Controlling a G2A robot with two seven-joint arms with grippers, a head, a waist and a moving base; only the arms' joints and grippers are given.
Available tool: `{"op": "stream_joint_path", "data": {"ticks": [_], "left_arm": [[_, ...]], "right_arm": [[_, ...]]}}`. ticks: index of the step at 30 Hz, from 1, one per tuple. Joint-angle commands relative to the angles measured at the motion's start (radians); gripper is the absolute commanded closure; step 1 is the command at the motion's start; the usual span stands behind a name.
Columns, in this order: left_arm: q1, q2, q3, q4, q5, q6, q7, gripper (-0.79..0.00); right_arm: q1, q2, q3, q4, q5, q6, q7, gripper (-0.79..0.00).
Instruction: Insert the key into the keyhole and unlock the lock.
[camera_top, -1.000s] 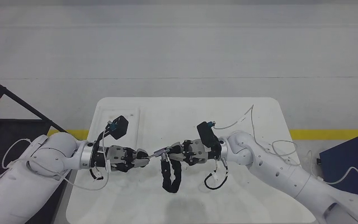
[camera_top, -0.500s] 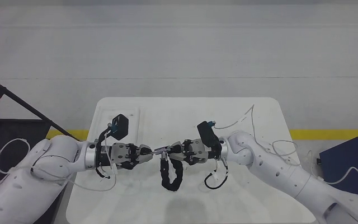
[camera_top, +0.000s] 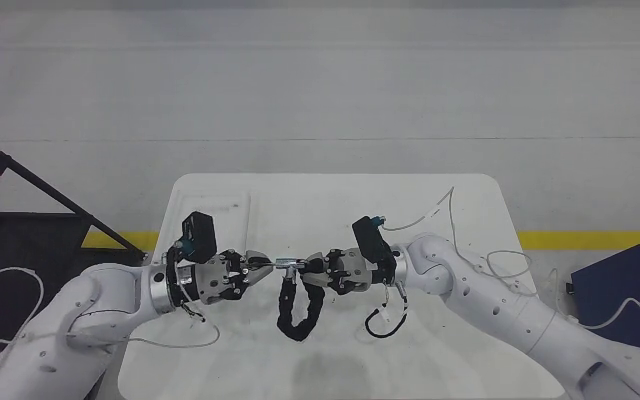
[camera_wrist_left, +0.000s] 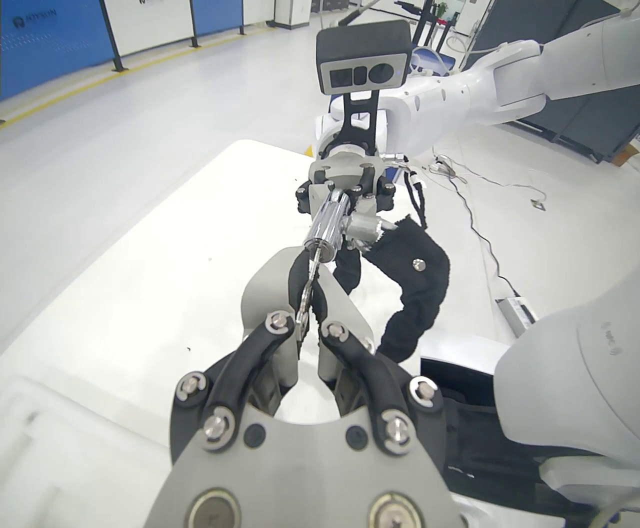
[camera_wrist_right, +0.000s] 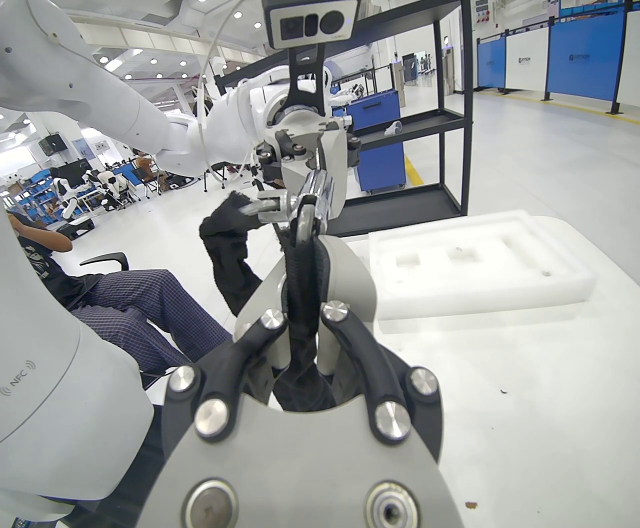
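Note:
A chrome lock (camera_top: 288, 268) with a black cloth-sleeved chain loop (camera_top: 295, 312) hangs above the table between both arms. In the left wrist view my left gripper (camera_wrist_left: 306, 272) is shut on the flat metal key (camera_wrist_left: 306, 300), whose tip sits in the keyhole at the end of the lock cylinder (camera_wrist_left: 326, 227). My right gripper (camera_wrist_right: 300, 250) is shut on the lock at the black sleeve (camera_wrist_right: 299, 280) just behind the chrome body (camera_wrist_right: 316, 192). From above, the left gripper (camera_top: 262, 265) and right gripper (camera_top: 306, 268) face each other closely.
A white foam tray (camera_wrist_right: 480, 270) with small recesses lies on the white table (camera_top: 450, 330) behind the left arm. A black cable loop (camera_top: 385, 320) and a thin white cable (camera_top: 430, 212) hang by the right arm. A black shelf rack (camera_wrist_right: 450, 115) stands beyond the table.
The left wrist has rolled about its axis with the key in the keyhole; its camera swung toward the arm's near side. The chain loop has swung a little to the left.

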Motion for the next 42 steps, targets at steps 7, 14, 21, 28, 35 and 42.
{"op": "stream_joint_path", "data": {"ticks": [7,14,21,28,35,42], "left_arm": [[0.055,-0.020,-0.016,-0.008,0.247,0.034,0.212,0.000],[0.081,-0.038,-0.005,-0.011,0.457,0.098,0.391,0.000],[0.092,-0.054,0.011,0.003,0.622,0.170,0.567,0.000],[0.115,-0.069,0.034,0.021,0.882,0.332,0.799,0.000],[0.117,-0.081,0.052,0.055,1.020,0.451,0.864,0.000],[0.116,-0.096,0.072,0.075,1.244,0.693,0.895,0.000]], "right_arm": [[0.000,0.000,0.000,0.000,0.000,0.000,0.000,0.000],[0.000,0.000,0.000,0.000,0.000,0.000,0.000,0.000],[0.000,0.000,0.000,0.000,0.000,0.000,0.000,0.000],[0.000,0.000,0.000,0.000,0.000,0.000,0.000,0.000],[0.000,0.000,0.000,0.000,0.000,0.000,0.000,0.000],[0.000,0.000,0.000,0.000,0.000,0.000,0.000,0.000]]}}
